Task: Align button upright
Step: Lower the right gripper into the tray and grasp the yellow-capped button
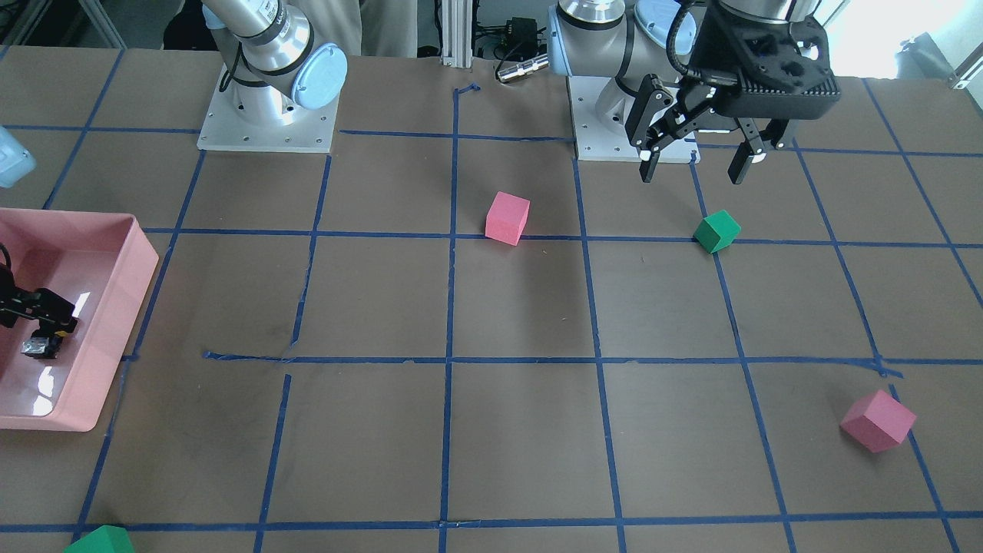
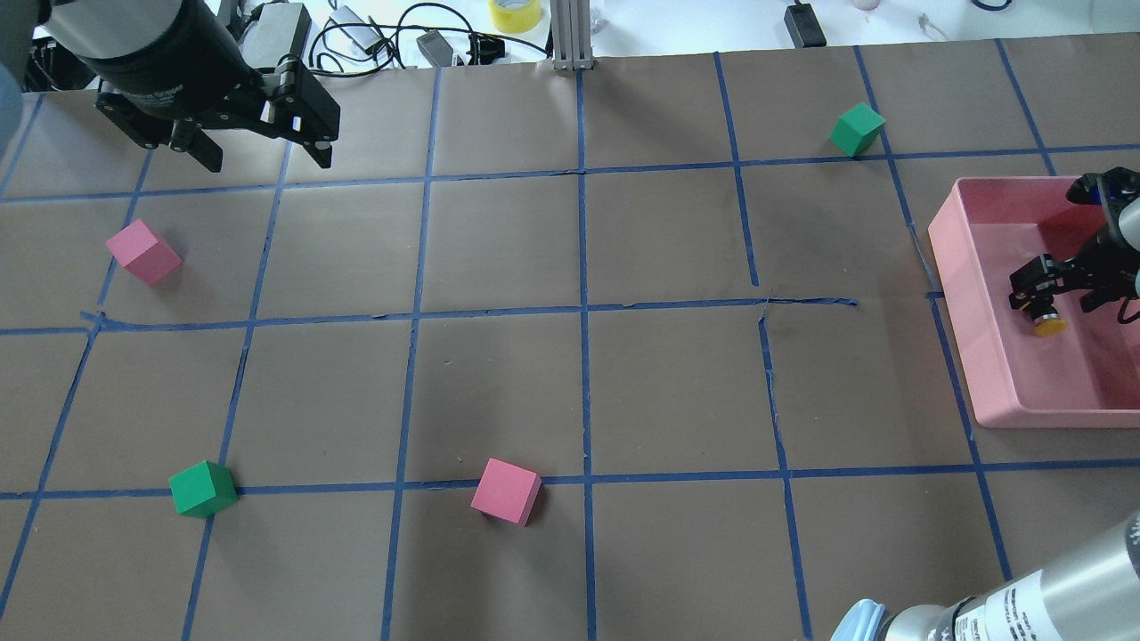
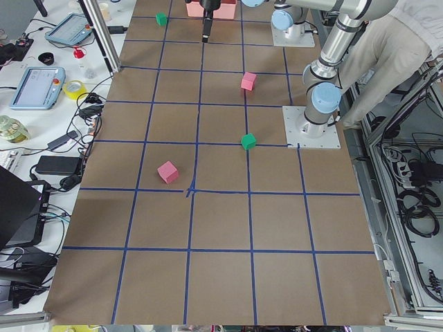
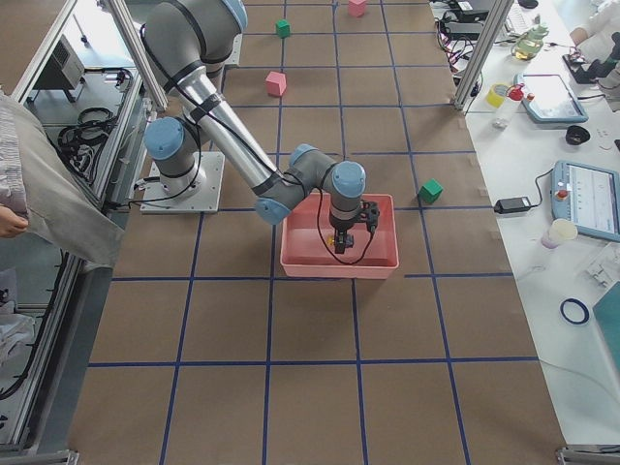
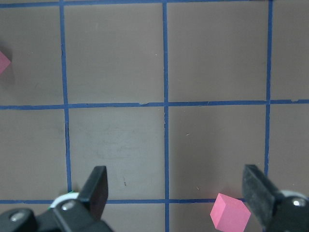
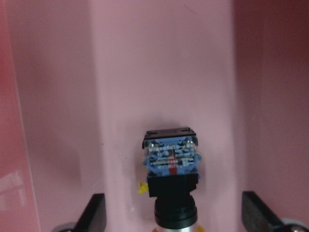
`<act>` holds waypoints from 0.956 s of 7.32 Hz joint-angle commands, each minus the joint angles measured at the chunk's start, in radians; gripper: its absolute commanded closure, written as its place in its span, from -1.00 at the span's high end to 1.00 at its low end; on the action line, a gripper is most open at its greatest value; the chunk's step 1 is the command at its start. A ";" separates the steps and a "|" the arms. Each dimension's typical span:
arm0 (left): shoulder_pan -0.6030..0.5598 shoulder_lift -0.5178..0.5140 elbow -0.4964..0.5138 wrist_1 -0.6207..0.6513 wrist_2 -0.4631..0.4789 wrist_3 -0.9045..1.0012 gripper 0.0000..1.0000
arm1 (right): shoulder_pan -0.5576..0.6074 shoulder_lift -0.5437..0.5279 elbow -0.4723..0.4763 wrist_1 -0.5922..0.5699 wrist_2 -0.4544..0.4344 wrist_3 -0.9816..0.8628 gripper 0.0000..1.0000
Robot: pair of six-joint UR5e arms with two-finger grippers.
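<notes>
The button point(image 6: 171, 181) lies on its side on the floor of the pink tray point(image 2: 953, 267). Its blue and silvery contact end points away from the wrist camera and its black body points toward it. Its yellow cap point(image 2: 1049, 325) shows in the overhead view. My right gripper point(image 6: 176, 210) is open and low inside the tray, with a finger on each side of the button and a gap to each. It also shows in the overhead view point(image 2: 1055, 294) and the front view point(image 1: 42, 326). My left gripper point(image 2: 263, 156) is open and empty, high over the table.
A pink cube point(image 2: 143, 252), a green cube point(image 2: 203, 489) and a second pink cube point(image 2: 506, 491) sit on the brown, blue-taped table. Another green cube point(image 2: 857, 129) sits beyond the tray. The tray walls point(image 6: 48, 96) stand close around my right gripper.
</notes>
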 commanded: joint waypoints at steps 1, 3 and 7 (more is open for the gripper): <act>0.000 0.000 0.000 0.000 0.001 0.000 1.00 | 0.000 0.002 -0.003 -0.002 -0.018 0.000 1.00; 0.000 0.000 0.000 0.000 0.001 0.000 1.00 | 0.000 0.002 -0.002 -0.002 -0.020 -0.003 0.70; 0.000 0.000 0.000 0.000 -0.001 0.000 1.00 | 0.000 0.001 -0.005 0.000 -0.023 -0.038 -0.80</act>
